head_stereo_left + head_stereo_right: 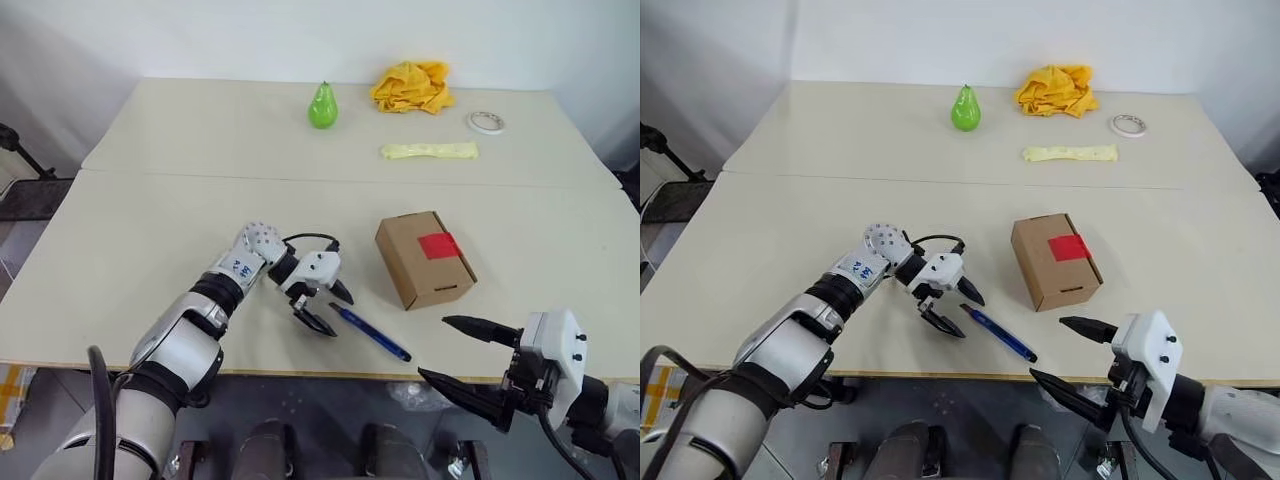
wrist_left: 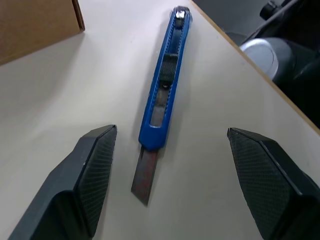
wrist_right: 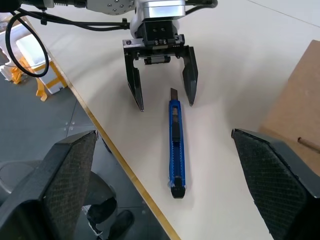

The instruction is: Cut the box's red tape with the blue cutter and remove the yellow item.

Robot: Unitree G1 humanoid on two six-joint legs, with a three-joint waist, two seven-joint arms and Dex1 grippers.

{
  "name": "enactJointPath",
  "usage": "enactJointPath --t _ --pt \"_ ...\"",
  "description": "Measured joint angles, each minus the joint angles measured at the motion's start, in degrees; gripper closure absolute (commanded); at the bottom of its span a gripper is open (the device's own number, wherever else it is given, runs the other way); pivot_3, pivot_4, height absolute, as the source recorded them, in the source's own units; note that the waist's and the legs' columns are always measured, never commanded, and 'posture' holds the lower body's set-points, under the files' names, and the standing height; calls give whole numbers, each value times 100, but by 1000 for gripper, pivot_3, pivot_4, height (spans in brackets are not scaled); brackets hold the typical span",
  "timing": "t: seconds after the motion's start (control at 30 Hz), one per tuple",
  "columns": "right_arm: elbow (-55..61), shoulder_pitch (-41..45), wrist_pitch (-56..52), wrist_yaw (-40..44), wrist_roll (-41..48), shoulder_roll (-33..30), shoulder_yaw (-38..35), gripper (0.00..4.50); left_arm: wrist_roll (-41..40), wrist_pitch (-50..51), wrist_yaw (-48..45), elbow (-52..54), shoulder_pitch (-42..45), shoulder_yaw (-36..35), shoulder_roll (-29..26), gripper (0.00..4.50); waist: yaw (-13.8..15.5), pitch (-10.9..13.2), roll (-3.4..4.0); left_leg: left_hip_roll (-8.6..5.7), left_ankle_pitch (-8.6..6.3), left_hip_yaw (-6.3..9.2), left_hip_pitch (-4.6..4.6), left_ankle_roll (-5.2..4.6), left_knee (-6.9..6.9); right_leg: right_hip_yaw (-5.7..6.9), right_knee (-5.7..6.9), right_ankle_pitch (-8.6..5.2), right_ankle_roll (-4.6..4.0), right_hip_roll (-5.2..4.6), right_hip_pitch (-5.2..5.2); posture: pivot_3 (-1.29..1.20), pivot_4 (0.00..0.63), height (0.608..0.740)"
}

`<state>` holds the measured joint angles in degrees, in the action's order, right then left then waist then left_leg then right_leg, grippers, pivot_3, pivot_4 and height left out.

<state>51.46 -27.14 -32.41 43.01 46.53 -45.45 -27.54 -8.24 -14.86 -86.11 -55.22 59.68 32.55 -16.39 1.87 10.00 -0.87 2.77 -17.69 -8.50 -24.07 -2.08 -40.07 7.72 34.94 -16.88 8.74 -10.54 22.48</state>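
Observation:
The brown box (image 1: 424, 258) sits closed on the table, right of centre, with the red tape (image 1: 438, 245) on its top face. The blue cutter (image 1: 370, 333) lies flat near the table's front edge, its blade out and pointing at my left gripper (image 1: 335, 312). That gripper is open, with its fingers (image 2: 95, 165) on either side of the blade end and not touching it. My right gripper (image 1: 433, 347) is open and hangs past the front edge, below and right of the cutter. The yellow item is hidden.
At the back of the table stand a green pear (image 1: 322, 106), a yellow-orange cloth heap (image 1: 412, 87), a roll of tape (image 1: 486, 122) and a pale yellow strip (image 1: 429, 151). The table's front edge (image 3: 125, 170) runs close beside the cutter.

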Motion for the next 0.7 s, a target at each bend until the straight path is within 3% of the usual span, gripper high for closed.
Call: enactJointPath --t 0.17,0.27,0.57,0.7 --pt "1 -136 17 15 -59 73 -5 0 78 67 0 5 -6 -15 201 779 98 -1 1 -3 -3 -1 -3 -5 -1 0 -3 3 4 -1 -3 0 150 740" --pt "2 -274 106 67 -80 108 -73 0 80 144 0 0 -8 -26 277 1251 126 -1 1 -4 -4 -1 -5 -7 0 1 -7 3 5 0 -3 0 150 740" --pt "3 -577 271 143 -131 261 -292 0 353 -37 1 -235 -15 -212 537 3858 90 -5 2 -2 -7 -3 -5 -6 2 1 -14 4 5 1 -2 0 150 740" --pt "5 -620 339 150 -132 288 -302 0 414 -208 2 -237 -54 -251 537 3858 85 -7 3 -1 -7 -3 -4 -5 2 1 -20 4 5 1 -2 0 150 740"
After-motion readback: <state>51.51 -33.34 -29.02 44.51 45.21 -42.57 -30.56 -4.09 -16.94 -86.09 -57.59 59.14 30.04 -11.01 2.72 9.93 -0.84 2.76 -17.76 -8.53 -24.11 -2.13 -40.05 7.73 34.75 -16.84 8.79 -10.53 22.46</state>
